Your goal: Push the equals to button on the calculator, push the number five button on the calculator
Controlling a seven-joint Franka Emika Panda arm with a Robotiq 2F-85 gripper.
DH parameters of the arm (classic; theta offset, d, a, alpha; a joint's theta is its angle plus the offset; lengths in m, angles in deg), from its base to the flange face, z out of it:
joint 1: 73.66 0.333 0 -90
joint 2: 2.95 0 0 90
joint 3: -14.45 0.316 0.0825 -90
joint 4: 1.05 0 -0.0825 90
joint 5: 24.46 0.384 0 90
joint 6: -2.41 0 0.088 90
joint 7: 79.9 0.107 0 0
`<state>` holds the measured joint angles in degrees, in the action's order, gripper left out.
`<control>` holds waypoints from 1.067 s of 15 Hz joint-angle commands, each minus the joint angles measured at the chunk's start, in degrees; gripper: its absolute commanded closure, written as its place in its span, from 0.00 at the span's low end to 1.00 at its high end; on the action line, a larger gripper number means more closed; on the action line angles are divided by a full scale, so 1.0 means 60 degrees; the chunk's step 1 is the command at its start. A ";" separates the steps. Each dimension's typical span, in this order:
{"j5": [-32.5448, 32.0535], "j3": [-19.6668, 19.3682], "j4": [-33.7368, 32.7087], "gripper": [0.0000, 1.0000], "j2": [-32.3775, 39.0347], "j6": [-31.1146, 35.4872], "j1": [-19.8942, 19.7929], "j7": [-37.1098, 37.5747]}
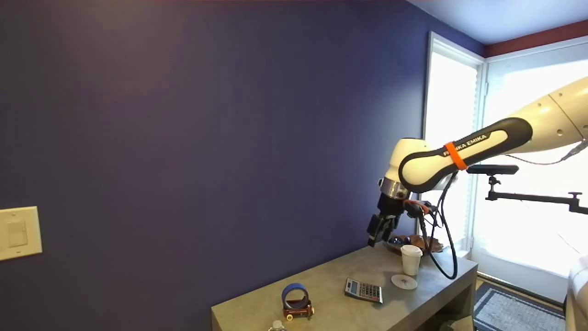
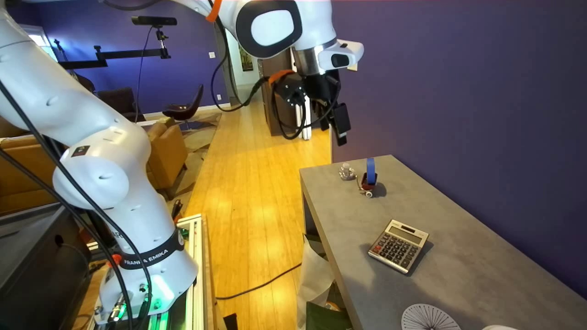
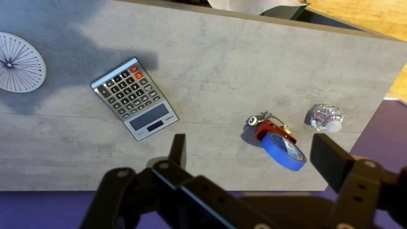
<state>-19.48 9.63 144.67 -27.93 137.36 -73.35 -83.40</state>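
In the wrist view, the pincer (image 3: 249,152) is spread wide, with nothing held between its fingers (image 3: 330,159); the blue tape roll (image 3: 284,151) showing through the gap is not gripped. The calculator (image 3: 134,98) is found on the tabletop (image 3: 229,70), outside that gap, up and to the left of the pincer as pictured. Its long axis is slanted down to the right: the display (image 3: 149,116) is turned nearest the pincer, the equals key (image 3: 110,83) is placed close to the far edge, and the five key (image 3: 127,91) is set between them.

In an exterior view, the calculator (image 1: 364,291) is found flat and well below the pincer (image 1: 379,237), slightly to its left as pictured.

In an exterior view, the calculator (image 2: 399,246) is shown below the pincer (image 2: 333,134) and to its right as pictured; no key is touched.

A sideways shift past the display, followed by a descent, is judged needed. The fingers should probably be brought together first, so a narrow tip is offered to the equals key.
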 commanded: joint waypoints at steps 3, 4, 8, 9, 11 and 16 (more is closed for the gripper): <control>0.0206 -0.0762 -0.1004 0.00 0.1227 0.0622 -0.0573 -0.0402; 0.0180 -0.0907 -0.1111 0.00 0.1493 0.0727 -0.0660 -0.0579; 0.0176 -0.1190 -0.1171 0.41 0.2602 0.1600 -0.0923 -0.1004; 0.0243 -0.1245 -0.1163 0.50 0.2909 0.1847 -0.0943 -0.1217; 0.0247 -0.1271 -0.1238 0.62 0.3503 0.2189 -0.1052 -0.1337; 0.0459 -0.1186 -0.1462 0.97 0.4580 0.2507 -0.1366 -0.1701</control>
<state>-19.38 1.85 137.88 -3.96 152.07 -80.31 -90.61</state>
